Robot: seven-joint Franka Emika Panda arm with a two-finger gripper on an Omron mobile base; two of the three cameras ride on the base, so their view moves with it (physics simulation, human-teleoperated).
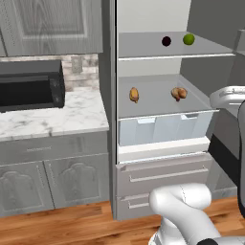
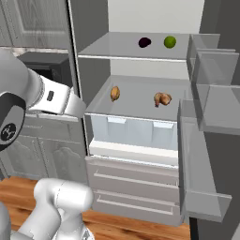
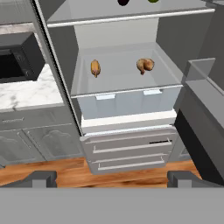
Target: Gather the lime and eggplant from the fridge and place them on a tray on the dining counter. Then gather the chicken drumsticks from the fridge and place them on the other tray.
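The open fridge (image 3: 127, 87) is faced squarely by the gripper (image 3: 112, 178), well ahead of it, with the door swung out to the gripper's right. A black microwave (image 1: 31, 86) is seen on the marble counter (image 1: 52, 117) ahead and to the gripper's left. On the upper shelf (image 2: 136, 50), far above and ahead of the fingertips, the dark eggplant (image 2: 145, 42) and the green lime (image 2: 170, 41) are set near each other, the lime to the right. On the lower shelf (image 3: 122, 78), two chicken drumsticks (image 3: 95, 68) (image 3: 145, 65) are laid well apart, ahead of the gripper. The jaws are held spread wide, and nothing is grasped between them.
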